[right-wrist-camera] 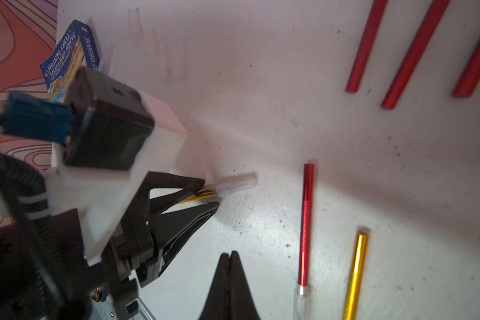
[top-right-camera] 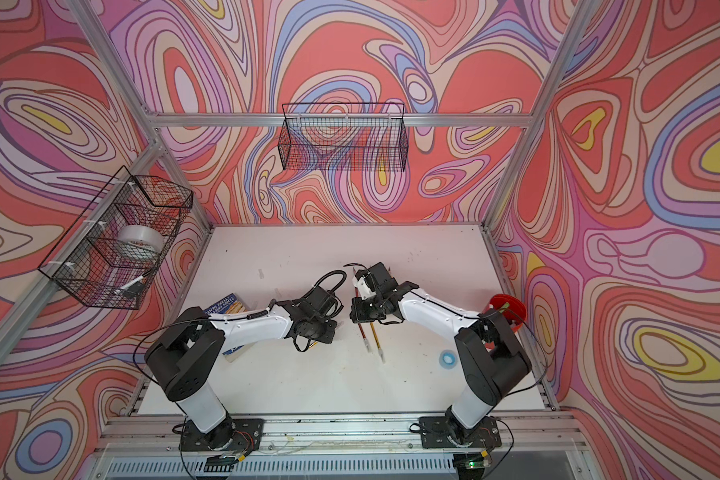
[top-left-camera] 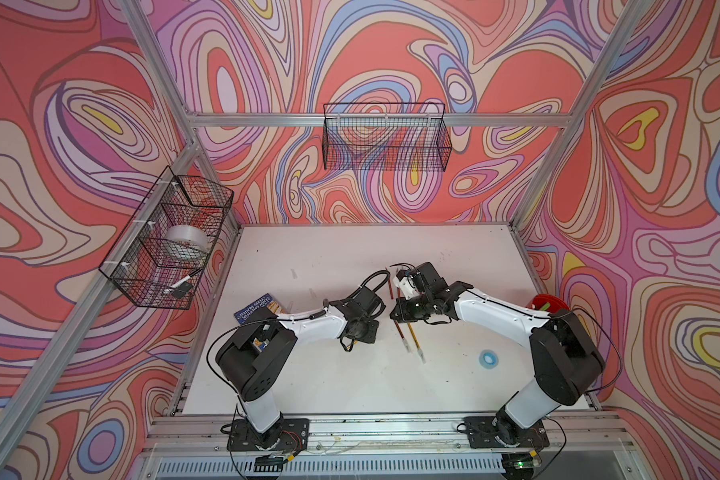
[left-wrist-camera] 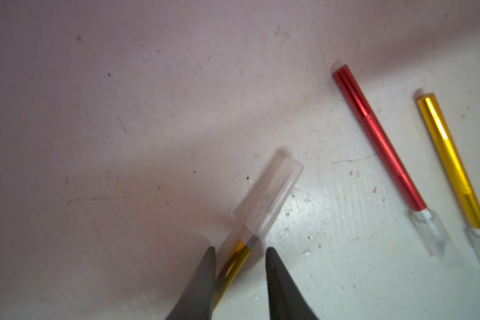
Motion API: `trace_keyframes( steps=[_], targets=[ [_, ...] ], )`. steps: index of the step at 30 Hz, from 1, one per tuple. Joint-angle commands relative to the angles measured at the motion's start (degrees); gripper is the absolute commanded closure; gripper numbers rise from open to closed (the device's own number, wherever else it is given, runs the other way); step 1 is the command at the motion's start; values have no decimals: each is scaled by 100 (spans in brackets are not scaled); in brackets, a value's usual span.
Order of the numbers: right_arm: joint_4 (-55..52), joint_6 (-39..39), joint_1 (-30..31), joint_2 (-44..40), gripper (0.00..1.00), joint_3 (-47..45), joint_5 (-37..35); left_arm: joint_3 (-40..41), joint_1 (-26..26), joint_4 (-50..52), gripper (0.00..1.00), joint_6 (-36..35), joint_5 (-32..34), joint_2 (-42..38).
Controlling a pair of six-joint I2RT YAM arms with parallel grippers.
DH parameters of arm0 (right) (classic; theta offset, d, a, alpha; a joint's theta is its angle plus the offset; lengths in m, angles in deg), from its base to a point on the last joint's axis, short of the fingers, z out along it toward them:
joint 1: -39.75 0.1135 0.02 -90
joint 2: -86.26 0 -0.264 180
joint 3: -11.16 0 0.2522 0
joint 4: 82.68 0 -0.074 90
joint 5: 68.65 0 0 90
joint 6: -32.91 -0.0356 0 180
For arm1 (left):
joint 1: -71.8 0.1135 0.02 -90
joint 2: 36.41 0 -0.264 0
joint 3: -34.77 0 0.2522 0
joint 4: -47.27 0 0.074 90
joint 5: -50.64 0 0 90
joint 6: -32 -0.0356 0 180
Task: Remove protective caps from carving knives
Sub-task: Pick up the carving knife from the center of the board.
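the left jaws are set narrowly apart on either side of a yellow-handled carving knife (left-wrist-camera: 233, 266); one jaw is touched by the handle, a slim gap is seen at the other, and a firm clamp cannot be told; its whitish protective cap (left-wrist-camera: 272, 194), fitted over the blade, projects just beyond the jaw tips; the right jaws are pressed together with nothing held, near a capped red knife (right-wrist-camera: 306, 221) and a capped yellow knife (right-wrist-camera: 356, 271) laid on the tabletop (right-wrist-camera: 261, 83)

I see glossy metal handles on the red knife (left-wrist-camera: 377, 138) and yellow knife (left-wrist-camera: 452, 163), finely knurled toward the capped end. Lower-centre cap (left-wrist-camera: 272, 194): cloudy smooth plastic. Tabletop (left-wrist-camera: 122, 110): matt white, scuffed, pitted.
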Motion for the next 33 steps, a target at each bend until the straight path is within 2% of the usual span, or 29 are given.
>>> trace_keyframes(
  steps=[1,4,7,14,19,24,30,32,33],
  targets=[
    [-28,31,-65,-149,99,-70,87,-9,-29,362,80,-88,70,100],
    [-14,23,-100,-136,99,-78,153,61,-38,362,90,-56,4,56],
    [10,15,-120,-124,99,-76,196,117,-39,362,95,-57,-17,5],
    [159,-104,-146,4,97,-57,527,137,-38,323,100,-53,-189,-267],
    [356,-251,-145,123,74,-10,989,145,-37,125,100,-32,-760,-967],
    [493,-377,-146,246,61,71,1367,78,-33,92,100,42,-1029,-1442],
    [859,-622,-148,175,57,36,1684,-73,-29,201,100,92,-1150,-1481],
    [865,-648,-146,137,58,36,1688,-87,-25,189,100,112,-1157,-1487],
    [865,-647,-146,134,62,36,1678,-91,-30,174,100,121,-1160,-1504]
  ],
)
